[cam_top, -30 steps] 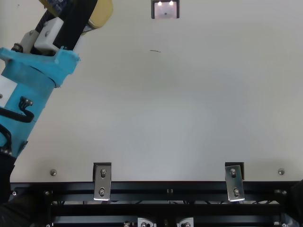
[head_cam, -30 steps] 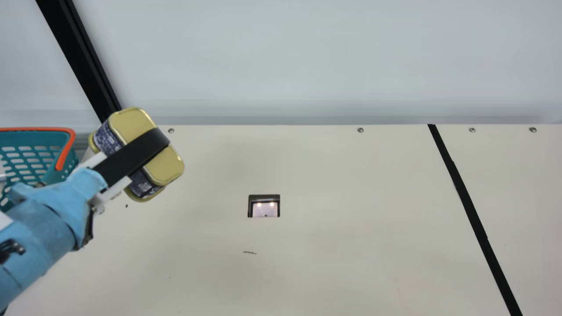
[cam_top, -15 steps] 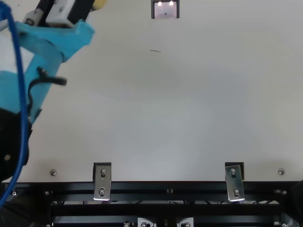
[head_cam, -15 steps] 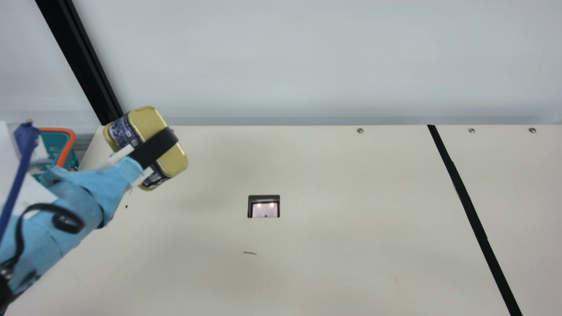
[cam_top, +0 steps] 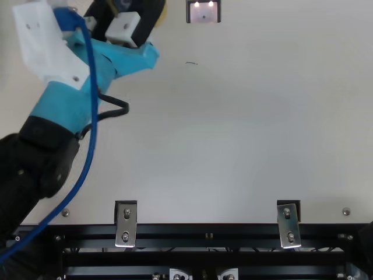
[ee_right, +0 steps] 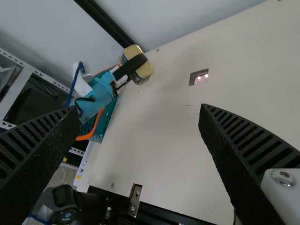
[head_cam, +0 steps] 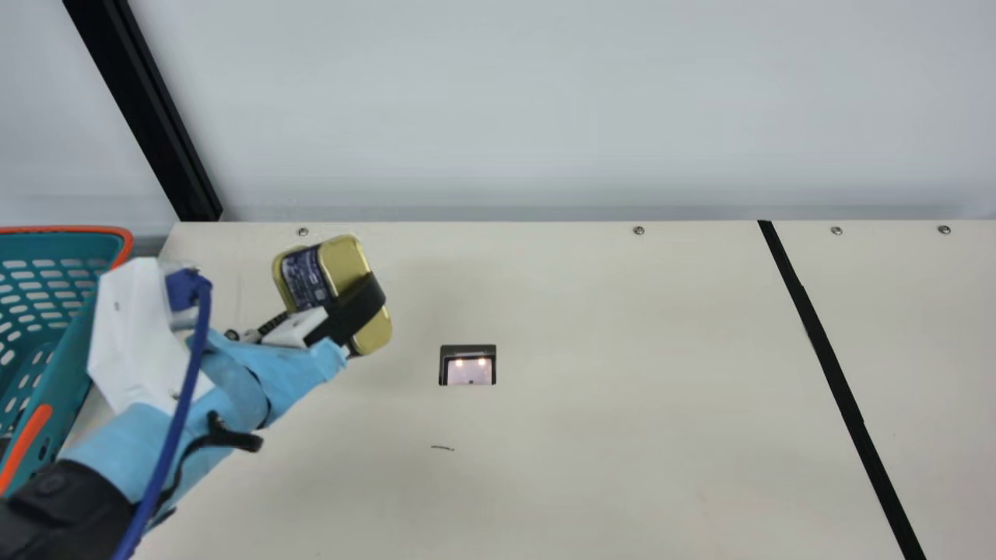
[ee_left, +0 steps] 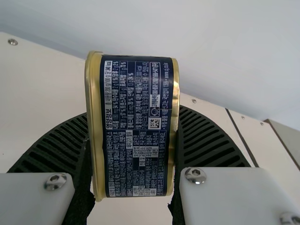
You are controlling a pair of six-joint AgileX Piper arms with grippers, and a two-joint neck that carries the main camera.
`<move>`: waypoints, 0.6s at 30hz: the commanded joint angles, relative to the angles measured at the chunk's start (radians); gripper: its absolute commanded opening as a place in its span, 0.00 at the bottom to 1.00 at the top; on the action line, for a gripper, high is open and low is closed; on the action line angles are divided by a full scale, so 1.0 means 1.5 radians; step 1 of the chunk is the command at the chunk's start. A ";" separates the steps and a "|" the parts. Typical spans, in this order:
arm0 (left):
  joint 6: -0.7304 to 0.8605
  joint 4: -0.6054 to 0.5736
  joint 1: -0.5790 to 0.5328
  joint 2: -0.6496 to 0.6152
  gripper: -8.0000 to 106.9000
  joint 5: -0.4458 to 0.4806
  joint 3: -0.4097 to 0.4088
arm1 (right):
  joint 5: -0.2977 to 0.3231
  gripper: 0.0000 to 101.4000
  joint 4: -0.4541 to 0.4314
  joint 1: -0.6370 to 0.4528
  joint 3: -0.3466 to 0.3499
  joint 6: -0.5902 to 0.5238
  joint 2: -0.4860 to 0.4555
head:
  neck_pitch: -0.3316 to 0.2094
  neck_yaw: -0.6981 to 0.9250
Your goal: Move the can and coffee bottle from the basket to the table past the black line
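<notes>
In the main view my left gripper (head_cam: pixel 342 315) is shut on the gold can (head_cam: pixel 346 264) with a dark blue label, holding it tilted above the left part of the table, to the right of the basket (head_cam: pixel 66 389). The left wrist view has the can (ee_left: pixel 137 126) clamped between both ribbed fingers of my left gripper (ee_left: pixel 133 154). The black line (head_cam: pixel 832 365) runs down the table's right side, far from the can. In the right wrist view my right gripper (ee_right: pixel 140 126) stands open with nothing between its fingers. I cannot make out the coffee bottle.
The teal basket with its orange handle stands at the table's left edge, beside my left arm. A small square cutout (head_cam: pixel 468 365) sits mid-table. A black frame post (head_cam: pixel 148 109) rises behind the table's back left corner.
My left arm has swung rightward, away from the basket, carrying the can along with it. More of the basket now shows behind the arm in the main view.
</notes>
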 commanded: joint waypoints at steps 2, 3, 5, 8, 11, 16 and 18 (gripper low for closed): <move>-0.109 0.162 0.028 0.058 0.16 -0.067 0.001 | 0.000 1.00 0.000 0.000 0.000 0.000 0.000 | -0.001 -0.001; -0.129 0.195 0.040 0.075 0.16 -0.086 0.000 | 0.000 1.00 0.000 0.000 0.000 0.000 0.000 | -0.001 -0.001; -0.158 0.253 0.066 0.107 0.16 -0.120 -0.004 | 0.000 1.00 0.000 0.000 0.000 0.000 0.000 | -0.001 -0.001; -0.191 0.326 0.098 0.147 0.16 -0.164 -0.016 | 0.000 1.00 0.000 0.000 0.000 0.000 0.000 | -0.001 -0.001; -0.208 0.383 0.125 0.181 0.16 -0.198 -0.032 | 0.000 1.00 0.000 0.000 0.000 0.000 0.000 | -0.001 -0.001; -0.220 0.437 0.143 0.216 0.16 -0.231 -0.056 | 0.000 1.00 0.000 0.000 0.000 0.000 0.000 | -0.001 -0.001; -0.220 0.449 0.144 0.226 0.16 -0.240 -0.063 | 0.000 1.00 0.000 0.000 0.000 0.000 0.000 | -0.001 -0.001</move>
